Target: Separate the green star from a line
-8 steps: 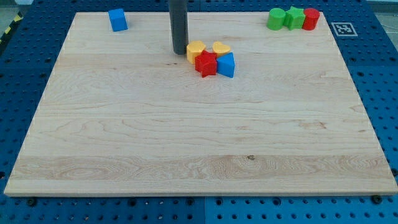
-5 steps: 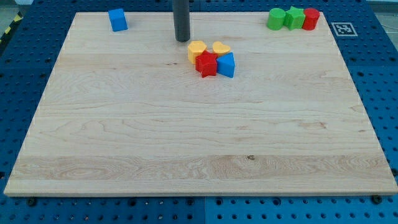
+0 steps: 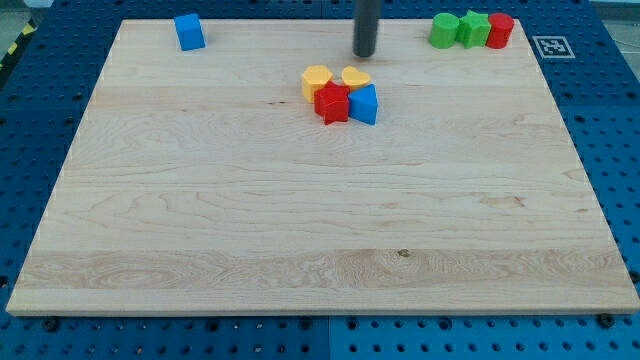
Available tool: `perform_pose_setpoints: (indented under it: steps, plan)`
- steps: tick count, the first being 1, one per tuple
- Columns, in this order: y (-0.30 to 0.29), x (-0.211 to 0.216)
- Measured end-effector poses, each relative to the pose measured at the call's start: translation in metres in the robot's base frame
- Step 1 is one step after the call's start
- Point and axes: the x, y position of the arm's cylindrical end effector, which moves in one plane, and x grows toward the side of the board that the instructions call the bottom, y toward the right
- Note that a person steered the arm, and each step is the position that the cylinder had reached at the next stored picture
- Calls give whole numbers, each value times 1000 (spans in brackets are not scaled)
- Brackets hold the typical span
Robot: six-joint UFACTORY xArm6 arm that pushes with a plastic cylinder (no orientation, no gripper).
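Note:
The green star (image 3: 474, 28) stands at the view's top right, in the middle of a tight row of three blocks. A rounded green block (image 3: 444, 30) touches its left side and a red block (image 3: 500, 30) touches its right side. My tip (image 3: 364, 54) rests on the board near the top edge, well left of that row and just above the central cluster, touching no block.
A cluster sits at the view's upper middle: an orange-yellow block (image 3: 316, 80), a yellow heart (image 3: 355, 77), a red star (image 3: 331, 102) and a blue block (image 3: 364, 104). A lone blue block (image 3: 188, 31) stands at top left. The wooden board (image 3: 320, 210) lies on a blue pegboard.
My tip has moved up and to the right, from beside the orange-yellow block's left to above the cluster near the top edge. No block has moved.

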Motion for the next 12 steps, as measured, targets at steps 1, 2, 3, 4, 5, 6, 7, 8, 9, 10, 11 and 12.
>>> perform_pose_setpoints:
  steps: [1, 2, 3, 4, 5, 6, 7, 8, 9, 10, 11, 12]
  plan:
    - [47, 33]
    - [103, 49]
    - [178, 49]
    - [243, 38]
    - [268, 21]
    - [263, -31]
    - [263, -75]
    - [256, -76]
    - [242, -75]
    - [180, -75]
    - [173, -75]
    - [155, -72]
